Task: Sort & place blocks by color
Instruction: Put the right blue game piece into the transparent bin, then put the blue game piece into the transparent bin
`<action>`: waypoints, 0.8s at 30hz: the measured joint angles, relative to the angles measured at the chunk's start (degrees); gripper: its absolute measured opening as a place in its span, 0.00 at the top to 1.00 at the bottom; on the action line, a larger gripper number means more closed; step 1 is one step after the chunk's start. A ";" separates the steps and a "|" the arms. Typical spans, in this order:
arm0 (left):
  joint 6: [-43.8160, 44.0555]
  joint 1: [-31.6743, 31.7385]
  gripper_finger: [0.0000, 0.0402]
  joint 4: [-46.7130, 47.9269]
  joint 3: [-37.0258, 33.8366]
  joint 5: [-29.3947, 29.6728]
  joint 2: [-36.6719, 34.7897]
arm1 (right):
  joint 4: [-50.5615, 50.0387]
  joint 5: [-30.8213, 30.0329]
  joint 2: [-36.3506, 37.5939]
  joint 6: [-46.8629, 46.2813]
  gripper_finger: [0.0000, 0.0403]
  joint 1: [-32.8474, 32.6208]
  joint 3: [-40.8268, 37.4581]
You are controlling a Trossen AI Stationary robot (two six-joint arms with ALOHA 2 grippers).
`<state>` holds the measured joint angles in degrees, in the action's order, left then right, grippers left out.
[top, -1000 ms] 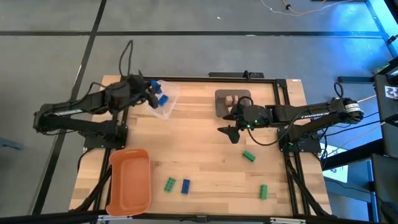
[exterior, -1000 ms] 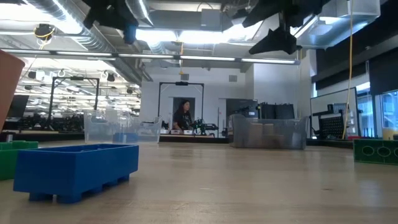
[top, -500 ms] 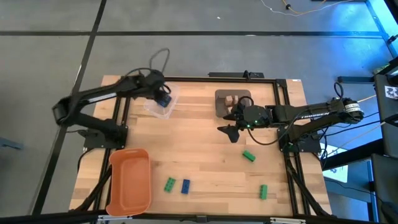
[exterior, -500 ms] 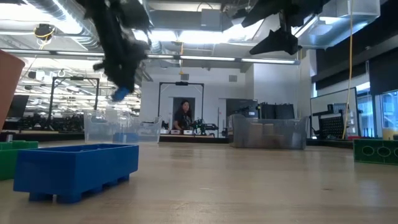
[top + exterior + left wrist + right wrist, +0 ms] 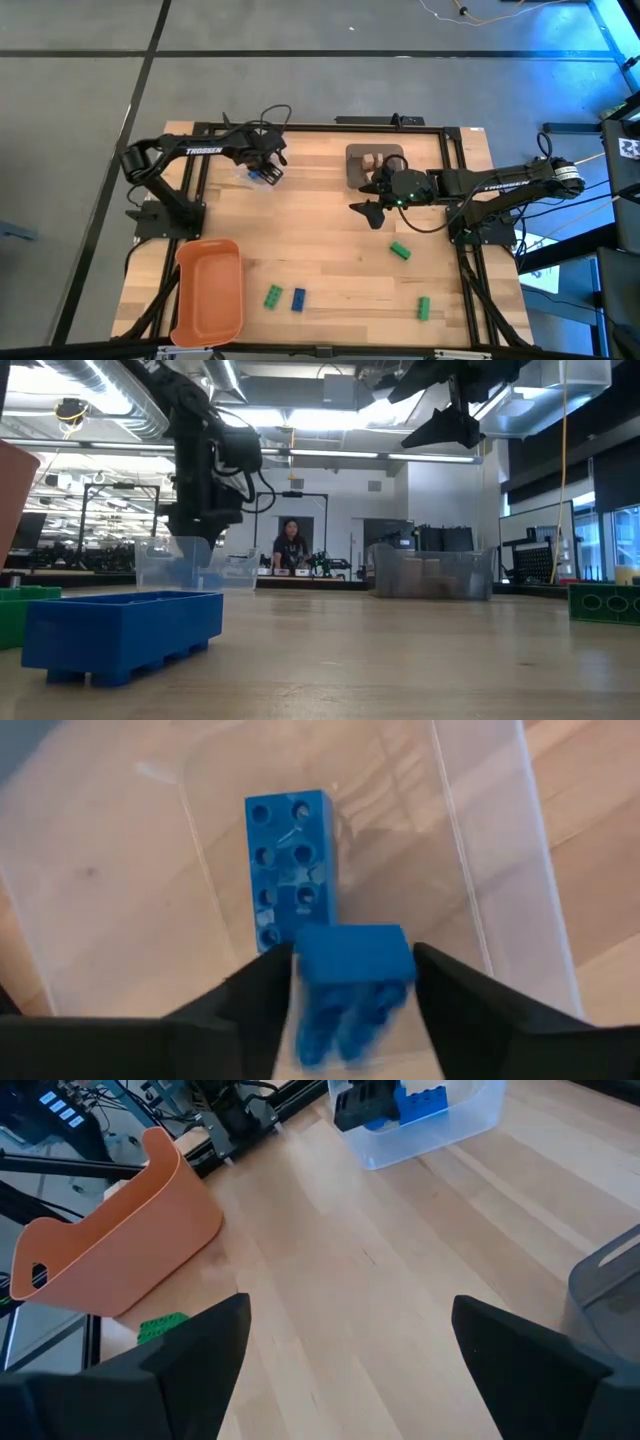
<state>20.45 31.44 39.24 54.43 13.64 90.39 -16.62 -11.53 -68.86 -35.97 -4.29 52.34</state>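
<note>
High view: the left gripper (image 5: 266,172) is seen over the clear tub (image 5: 248,176) at upper left, having swung in from the table edge; the right gripper (image 5: 372,208) waits mid-frame, spread wide.

Left wrist view: a blue block (image 5: 352,982) is being let go above another blue block (image 5: 289,865) in the tub. Release is judged next.

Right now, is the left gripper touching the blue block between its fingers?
Not touching. In the left wrist view, the left gripper has both fingers opened wider than the blue block, above the clear tub.
</note>
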 joint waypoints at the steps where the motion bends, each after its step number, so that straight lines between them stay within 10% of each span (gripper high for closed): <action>1: -0.01 0.00 0.47 0.00 0.01 -0.52 -0.01 | 0.00 0.00 0.00 0.00 0.14 0.00 0.00; 16: 3.98 -6.32 0.27 -12.04 4.51 -11.81 -16.20 | -1.82 -1.89 0.00 0.24 0.14 -0.02 0.02; 24: 8.36 -28.00 0.27 -31.80 0.81 1.43 -28.13 | -1.88 -0.81 -0.02 0.37 0.14 -0.09 0.02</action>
<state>28.81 3.44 7.44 55.24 15.07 62.26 -18.50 -12.34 -68.88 -35.60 -4.38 52.36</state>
